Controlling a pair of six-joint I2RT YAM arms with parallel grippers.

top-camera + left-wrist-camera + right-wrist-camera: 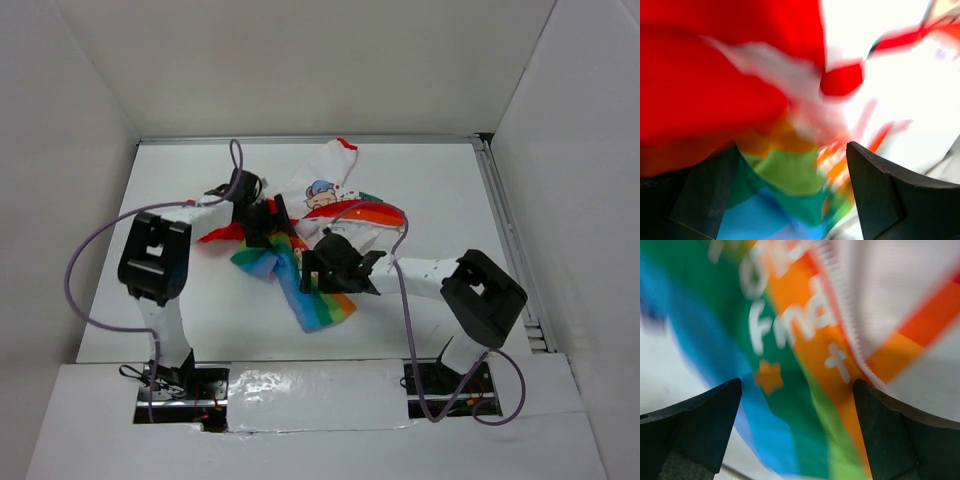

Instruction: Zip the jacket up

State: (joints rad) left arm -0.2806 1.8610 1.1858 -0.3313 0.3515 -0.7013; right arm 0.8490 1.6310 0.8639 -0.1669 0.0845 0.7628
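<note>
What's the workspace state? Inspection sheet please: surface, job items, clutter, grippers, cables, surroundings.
Surface: white table top, flat.
Job's things: small soft fabric jacket, white bear-print body, rainbow panels, red trim, crumpled mid-table; zip teeth show, zip state unclear.
Clutter: nothing seen.
Grippers: left gripper open over red and rainbow fabric; right gripper open beside the zip teeth.
Cables: purple left-arm cable loops wide; purple right-arm cable crosses over the jacket.
Surroundings: white enclosure walls; metal rail along the right edge.
</note>
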